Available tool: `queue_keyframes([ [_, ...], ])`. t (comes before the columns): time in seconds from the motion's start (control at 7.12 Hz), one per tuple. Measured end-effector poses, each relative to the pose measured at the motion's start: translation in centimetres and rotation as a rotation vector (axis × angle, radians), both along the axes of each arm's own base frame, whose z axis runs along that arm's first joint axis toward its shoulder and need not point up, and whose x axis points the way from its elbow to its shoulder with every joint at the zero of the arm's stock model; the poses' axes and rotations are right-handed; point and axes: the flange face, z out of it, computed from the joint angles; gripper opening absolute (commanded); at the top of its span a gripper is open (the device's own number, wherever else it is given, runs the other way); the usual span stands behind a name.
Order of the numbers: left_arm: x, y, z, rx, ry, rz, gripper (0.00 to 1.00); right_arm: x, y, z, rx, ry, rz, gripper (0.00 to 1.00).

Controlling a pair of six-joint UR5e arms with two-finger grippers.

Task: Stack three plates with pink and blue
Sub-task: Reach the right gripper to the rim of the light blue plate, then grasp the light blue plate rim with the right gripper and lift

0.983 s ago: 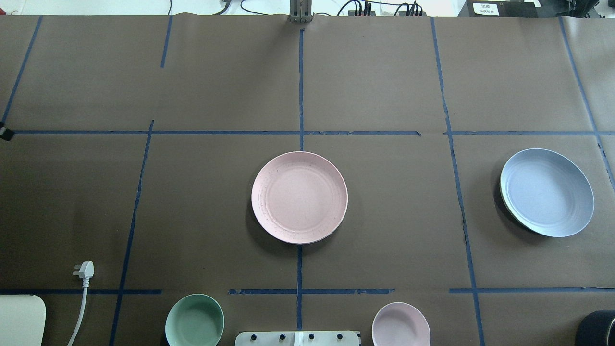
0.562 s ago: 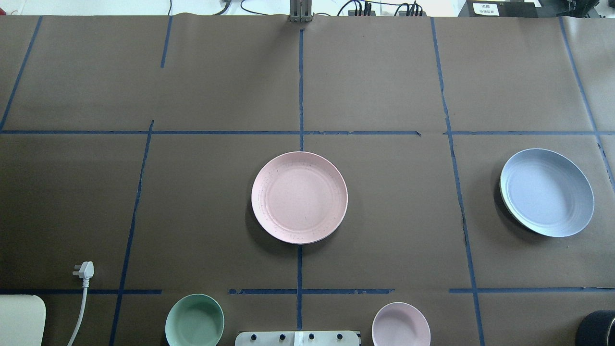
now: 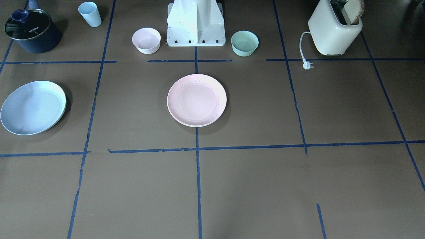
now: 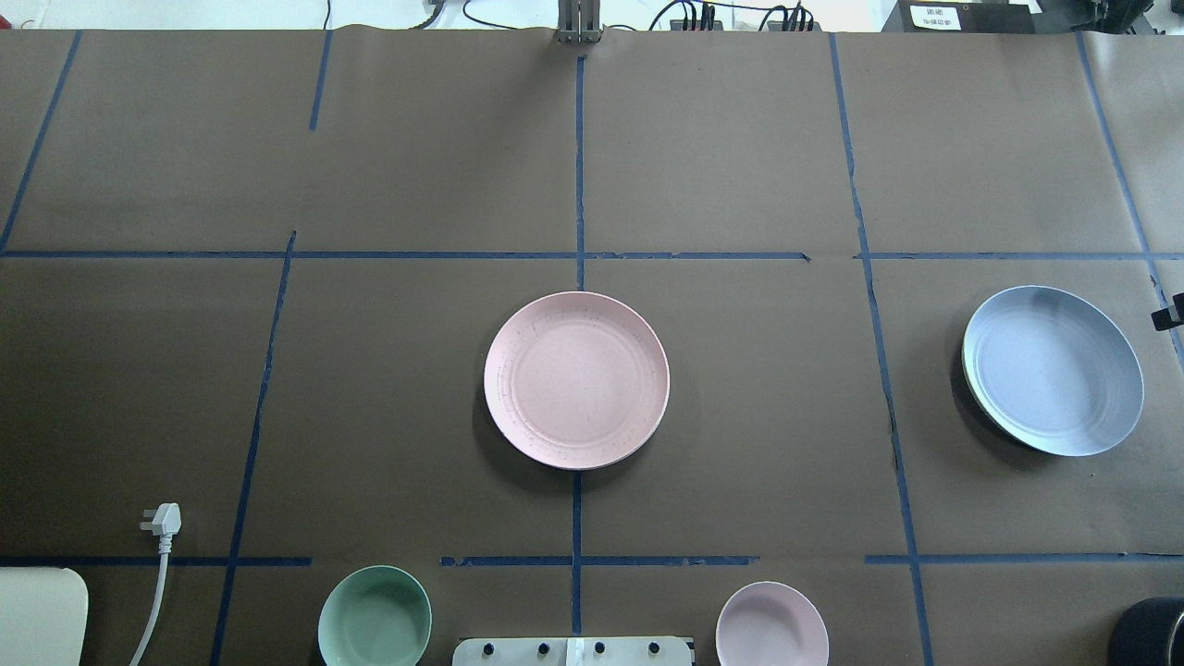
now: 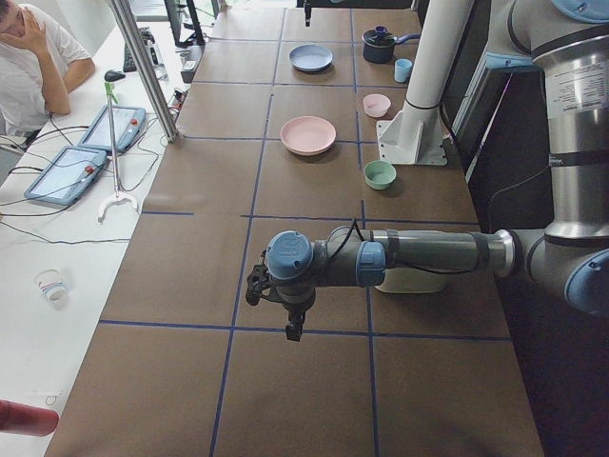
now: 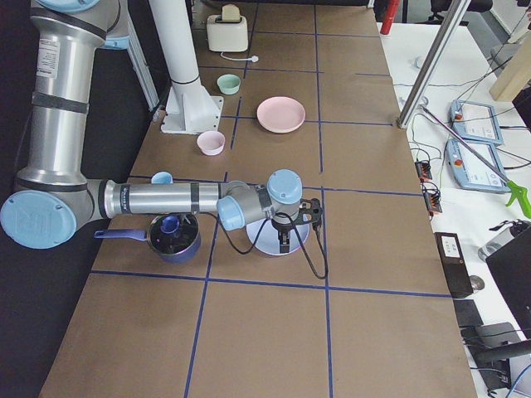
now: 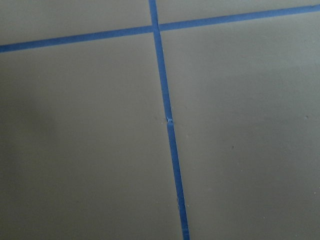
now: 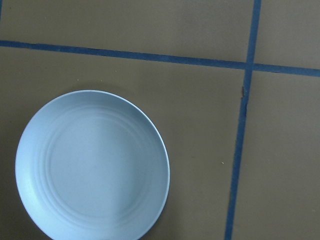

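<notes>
Blue plate location: The blue plate (image 4: 1053, 370) is laid flat on the table (image 4: 740, 139) at the robot's right end. It is well apart from the pink plate (image 4: 576, 380), which is set at the centre.
Third plate: A cream edge (image 3: 196, 125) is seen under the pink plate's near rim in the front-facing view. Whether it is a separate plate cannot be told.
Right gripper position: The right gripper (image 6: 284, 245) is held above the blue plate in the right-side view. In the overhead view only a dark sliver is seen at the frame's right edge, just beyond the plate's right rim.
Offset: In the right wrist view the plate is shown low and to the left, cut by the bottom edge. The plate is therefore judged to lie off the camera's centre.
Right gripper state: It cannot be told whether the jaws are parted or closed, and no fingers are shown in the wrist view.
Left gripper: The left gripper (image 5: 291, 322) is held over bare table, well apart from both plates. Its jaw state cannot be told.
Nearer arm: The right arm is judged the nearer to the blue plate.
Long axis: None is present, as the plate is round. The rim on the robot's right is judged the closest place to be gripped.
</notes>
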Motion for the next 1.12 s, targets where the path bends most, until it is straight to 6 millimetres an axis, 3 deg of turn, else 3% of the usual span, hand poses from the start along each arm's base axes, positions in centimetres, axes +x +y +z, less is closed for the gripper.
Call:
queue_keyframes([
  [0.28,0.0,0.0,-0.4,0.008,0.0,-0.002,1.0,-3.4,1.3,3.8,0.004,-0.029,0.048,0.88],
  [0.42,-0.1,0.0,-0.5,0.009,0.0,-0.002,1.0,-4.4,1.9,4.9,-0.004,-0.031,0.051,0.68],
  [0.7,-0.1,0.0,-0.5,0.01,0.0,-0.003,1.0,-5.0,2.4,6.0,-0.017,-0.026,0.045,0.11],
  [0.84,-0.1,0.1,-0.5,0.01,0.0,-0.003,1.0,-5.1,2.5,6.2,-0.018,-0.024,0.043,0.01],
  [1.12,-0.1,0.1,-0.5,0.009,0.0,-0.003,1.0,-5.1,2.5,6.2,-0.017,-0.023,0.041,0.0],
])
